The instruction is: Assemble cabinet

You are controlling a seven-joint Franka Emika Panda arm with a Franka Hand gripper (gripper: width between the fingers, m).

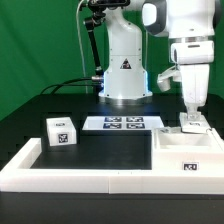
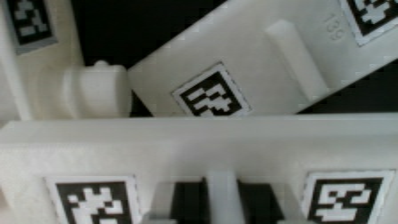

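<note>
My gripper hangs straight down at the exterior view's right, its fingers narrow over a small white tagged cabinet piece that rests at the back edge of the large white cabinet shell. In the wrist view my gripper has its dark fingers pressed against either side of a thin white wall of that piece, between two tags. Beyond it lies a slanted white tagged panel with a straight raised bar. A small white tagged block stands apart at the exterior view's left.
The marker board lies flat in the middle, in front of the arm's white base. A long low white border rail runs along the front and left of the black table. A green backdrop stands behind.
</note>
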